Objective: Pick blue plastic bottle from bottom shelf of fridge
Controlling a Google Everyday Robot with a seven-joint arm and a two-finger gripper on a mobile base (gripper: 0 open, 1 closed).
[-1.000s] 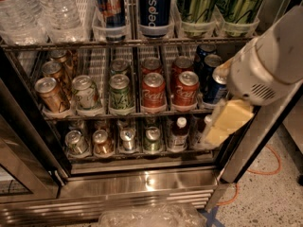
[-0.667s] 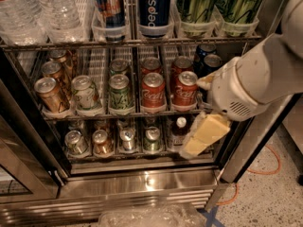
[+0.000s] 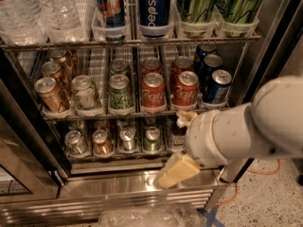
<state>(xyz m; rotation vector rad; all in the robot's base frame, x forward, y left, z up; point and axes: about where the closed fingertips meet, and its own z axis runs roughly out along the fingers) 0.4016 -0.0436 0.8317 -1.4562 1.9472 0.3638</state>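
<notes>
**Open pincer at the bottle on the lowest rack**

The white arm (image 3: 246, 131) stretches from the right side of the view. Its pincer (image 3: 171, 150) is in front of the right end of the bottom shelf (image 3: 118, 156) of the fridge (image 3: 109, 186). The two pale yellow fingers (image 3: 177, 170) are spread well apart, one near the edge of the rack above and one lower, over the steel sill, and they grip nothing. The blue plastic bottle (image 3: 177, 135) stands in the rightmost lane of the bottom shelf, seen between the two fingers. Its dark body and pale label show. If a finger touches it, one cannot tell. Four cans (image 3: 128, 140) stand to its left, and red Coca-Cola cans (image 3: 153, 92) stand on the rack above.
</notes>
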